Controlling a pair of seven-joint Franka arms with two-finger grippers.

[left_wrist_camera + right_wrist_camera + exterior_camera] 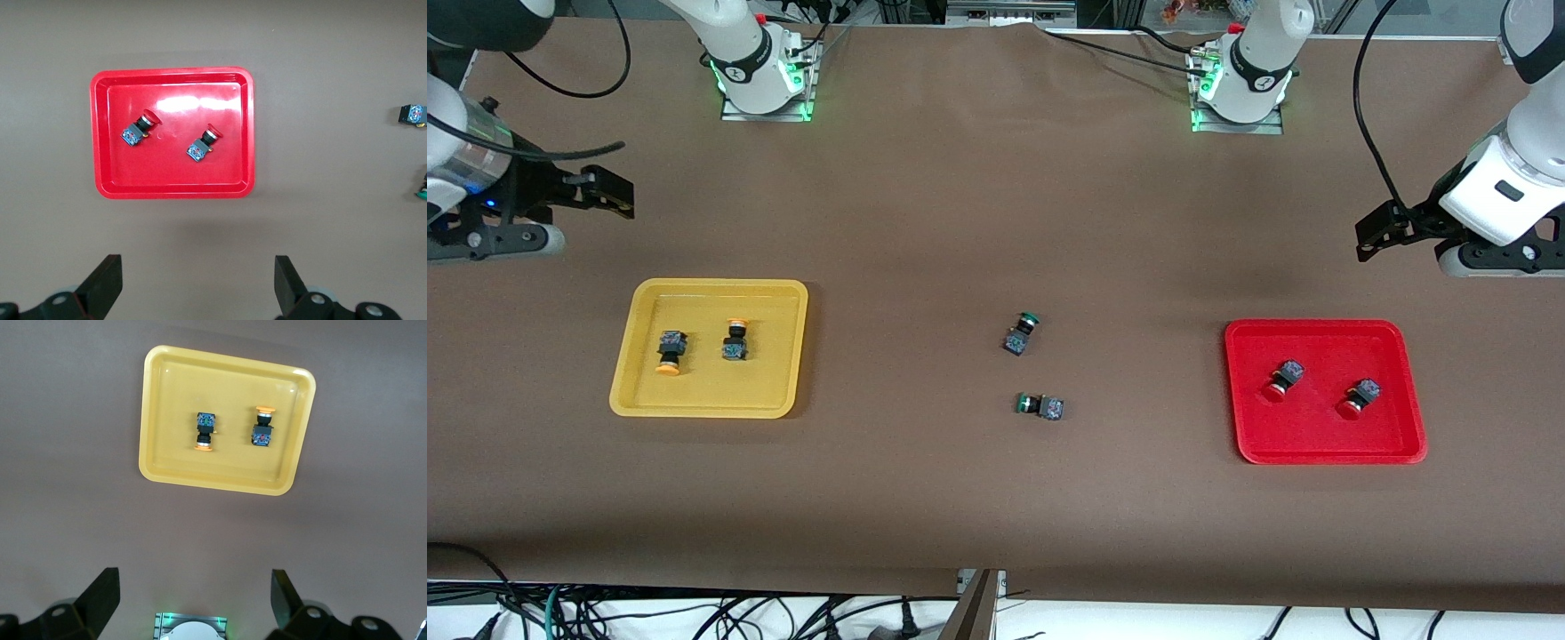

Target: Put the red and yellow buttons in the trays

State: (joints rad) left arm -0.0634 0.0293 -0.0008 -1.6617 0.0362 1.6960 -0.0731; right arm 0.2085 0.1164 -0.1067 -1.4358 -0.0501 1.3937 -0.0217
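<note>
Brown table covering [925, 222]. Yellow tray [627, 373]: two yellow buttons [671, 350]. Red tray [1409, 418]: two red buttons [1283, 380]. Two green-capped switches [1021, 333] mid-table between trays. Left gripper [199, 287] and right gripper [195, 603] raised at table ends, fingers spread, empty.

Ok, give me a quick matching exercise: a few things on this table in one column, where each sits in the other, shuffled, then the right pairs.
Things:
1. red-capped buttons
2. yellow-capped buttons
3. green-capped buttons
4. left tool

Places:
A. in the yellow tray
B. on the bare table between the trays
C. in the red tray
D. open, up over the table at the left arm's end

Pairs: 1-C, 2-A, 3-B, 4-D
</note>
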